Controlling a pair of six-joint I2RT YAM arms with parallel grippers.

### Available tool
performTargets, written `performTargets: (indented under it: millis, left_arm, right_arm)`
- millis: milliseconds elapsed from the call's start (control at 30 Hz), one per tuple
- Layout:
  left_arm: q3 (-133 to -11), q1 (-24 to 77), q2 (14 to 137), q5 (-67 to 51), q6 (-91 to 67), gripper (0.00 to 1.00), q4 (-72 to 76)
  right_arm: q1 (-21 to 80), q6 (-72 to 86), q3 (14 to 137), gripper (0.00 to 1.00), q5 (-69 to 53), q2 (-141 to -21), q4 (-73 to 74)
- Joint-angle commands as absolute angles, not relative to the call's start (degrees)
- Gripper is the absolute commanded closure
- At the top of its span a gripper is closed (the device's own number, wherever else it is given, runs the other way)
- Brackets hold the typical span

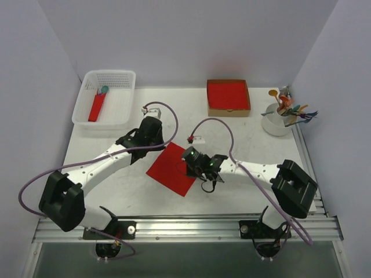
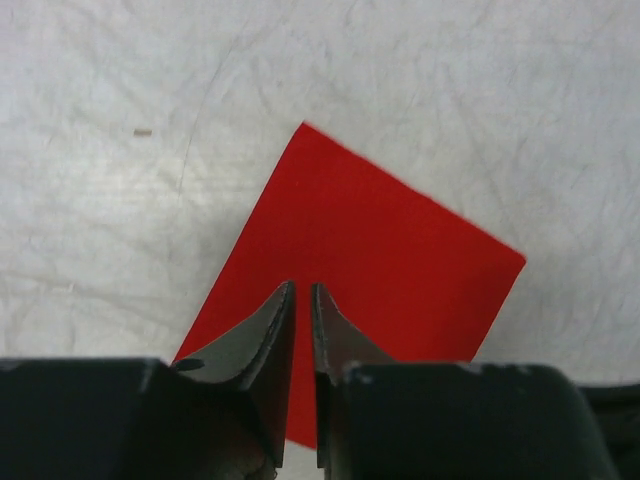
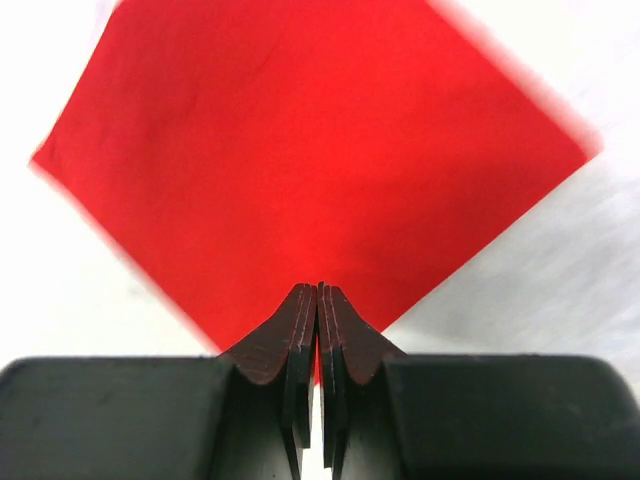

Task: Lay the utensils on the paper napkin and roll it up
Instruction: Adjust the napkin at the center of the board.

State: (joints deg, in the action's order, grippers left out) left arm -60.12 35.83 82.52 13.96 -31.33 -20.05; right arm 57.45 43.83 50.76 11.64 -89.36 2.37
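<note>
A white mesh basket (image 1: 110,73) was set at the far left of the table (image 1: 133,191), and a red roll with a teal spoon head (image 1: 97,107) was laid inside it. A red stack (image 1: 228,95) was held in a cardboard box (image 1: 228,112) at far centre. Colourful cutlery (image 1: 293,110) was stood in a white cup (image 1: 275,124) at far right.

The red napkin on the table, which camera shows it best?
The top view: the napkin appears nearly whole, flat on the table. The right wrist view shows it large but cropped and partly behind the fingers; the left wrist view shows only part of it.
</note>
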Motion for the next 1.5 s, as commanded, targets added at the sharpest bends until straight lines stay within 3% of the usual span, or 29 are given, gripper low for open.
performTargets:
  millis: [0,133,367,833,1467]
  left_arm:
    - [-50.5,37.3,77.3,14.4,-36.4,0.81,-22.5]
    - [-43.4,38.5,74.6,14.2,-38.4,0.97,-20.5]
    - [-39.1,38.5,74.4,13.5,-40.1,0.98,-18.2]
    - [-39.9,38.4,78.4,15.8,-41.2,0.98,-19.3]
    - [-50.9,38.2,97.0,15.9,-36.0,0.98,-12.6]
  right_arm:
    - [52.1,38.0,52.6,0.97,12.1,-88.9,4.2]
    - [47.6,34.8,54.1,1.00,11.4,-91.0,3.9]
    - [42.1,31.6,55.8,1.00,10.4,-94.7,3.3]
    - [40.6,31.9,53.5,1.00,8.6,-99.1,0.4]
    - [29.6,31.4,48.2,1.00,7.6,-96.6,-1.7]
